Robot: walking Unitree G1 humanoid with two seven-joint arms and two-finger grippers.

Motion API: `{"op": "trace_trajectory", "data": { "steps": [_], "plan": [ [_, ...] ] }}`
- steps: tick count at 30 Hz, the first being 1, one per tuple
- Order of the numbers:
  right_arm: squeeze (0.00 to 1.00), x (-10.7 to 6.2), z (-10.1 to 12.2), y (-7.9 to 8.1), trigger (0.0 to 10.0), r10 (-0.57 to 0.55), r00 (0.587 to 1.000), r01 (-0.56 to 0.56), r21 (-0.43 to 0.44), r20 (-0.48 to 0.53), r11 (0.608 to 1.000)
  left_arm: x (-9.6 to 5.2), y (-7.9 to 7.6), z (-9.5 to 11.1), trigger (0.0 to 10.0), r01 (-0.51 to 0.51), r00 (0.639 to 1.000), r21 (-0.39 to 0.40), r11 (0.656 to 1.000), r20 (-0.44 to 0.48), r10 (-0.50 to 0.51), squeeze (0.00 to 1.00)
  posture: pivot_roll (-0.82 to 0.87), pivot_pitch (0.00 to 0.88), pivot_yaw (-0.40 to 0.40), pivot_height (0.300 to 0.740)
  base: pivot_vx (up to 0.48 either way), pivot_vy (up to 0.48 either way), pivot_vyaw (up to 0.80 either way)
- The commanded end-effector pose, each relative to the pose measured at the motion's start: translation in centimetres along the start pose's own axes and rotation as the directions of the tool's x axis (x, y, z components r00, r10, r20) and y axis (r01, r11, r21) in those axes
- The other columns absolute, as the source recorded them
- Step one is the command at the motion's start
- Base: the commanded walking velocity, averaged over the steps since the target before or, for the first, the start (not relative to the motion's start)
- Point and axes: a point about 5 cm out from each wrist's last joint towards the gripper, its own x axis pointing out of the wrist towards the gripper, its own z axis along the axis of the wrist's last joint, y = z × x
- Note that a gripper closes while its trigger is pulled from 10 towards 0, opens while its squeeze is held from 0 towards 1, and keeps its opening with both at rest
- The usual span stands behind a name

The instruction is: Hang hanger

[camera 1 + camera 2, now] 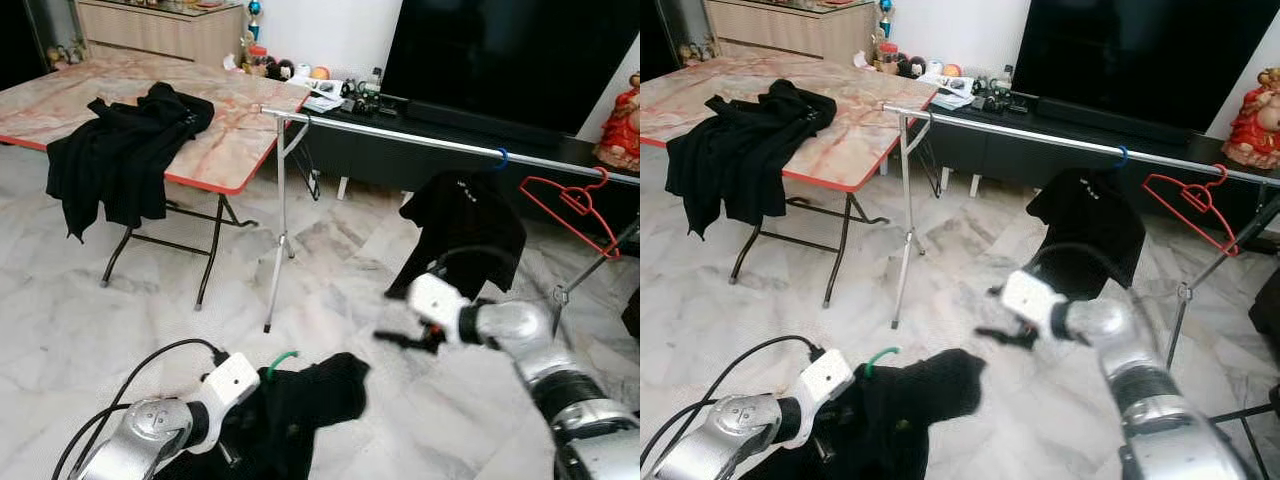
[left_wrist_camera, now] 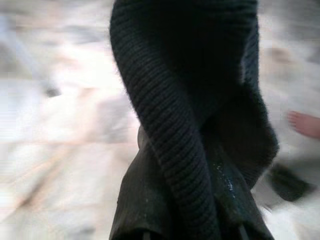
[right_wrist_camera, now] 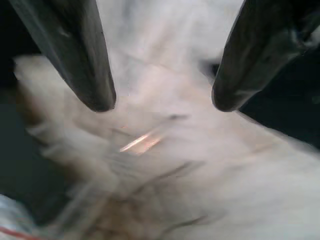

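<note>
L gripper (image 1: 236, 452) low at robot's left, clenched on a black knit garment (image 1: 295, 410) w/ a green plastic hanger hook (image 1: 281, 362) poking out the top; garment bunched, hanging from the grip above the white marble floor (image 1: 130, 330). L wrist view: ribbed black knit draped right over the fingers, blurred.

R gripper (image 1: 400, 340) out front-right, mid-air, nr the rack, fingers (image 3: 85, 55) spread apart, nothing between them; R wrist view blurred.

Long silver metal clothes rail (image 1: 400, 135) runs across, on thin silver legs. On it: a black shirt (image 1: 462, 225) on a blue hanger hook (image 1: 501, 158), and beside that an empty red wire hanger (image 1: 572, 205).

Folding table w/ pink marble-pattern top (image 1: 130, 100) at far left; black clothes pile (image 1: 125, 150) draped over its near edge. Big dark TV screen (image 1: 500, 55) behind rail. Red figurine (image 1: 622, 125) far right.
</note>
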Motion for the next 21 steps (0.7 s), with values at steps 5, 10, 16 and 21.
{"op": "trace_trajectory", "data": {
  "steps": [5,10,16,21],
  "plan": [
    [0.00,-4.4,-8.9,0.0,10.0,-0.436,0.836,0.538,0.342,-0.333,0.770,0.1,1.9,1.9,10.0,-0.255,0.958,-0.060,0.965,0.122,0.261,0.00,0.17,0.000,-0.112,0.740,0.000,0.000,0.00],
    [0.00,-6.9,-15.1,5.6,10.0,-0.386,0.713,0.643,0.326,-0.586,0.693,0.4,0.8,2.9,10.0,-0.290,0.925,-0.137,0.947,0.215,0.314,0.00,0.17,0.000,-0.104,0.740,0.000,0.000,0.00],
    [0.00,-9.2,-19.8,15.2,10.0,-0.181,0.596,0.682,0.374,-0.782,0.629,1.7,-2.4,2.0,10.0,-0.270,0.930,-0.143,0.952,0.219,0.296,0.00,0.17,0.000,-0.096,0.740,0.000,0.000,0.00],
    [0.00,-8.5,-19.6,18.4,10.0,-0.125,0.623,0.680,0.456,-0.772,0.575,2.4,-4.3,2.1,10.0,-0.257,0.932,-0.163,0.952,0.219,0.289,0.00,0.19,0.000,-0.085,0.740,0.000,0.000,0.00]
  ]
}}
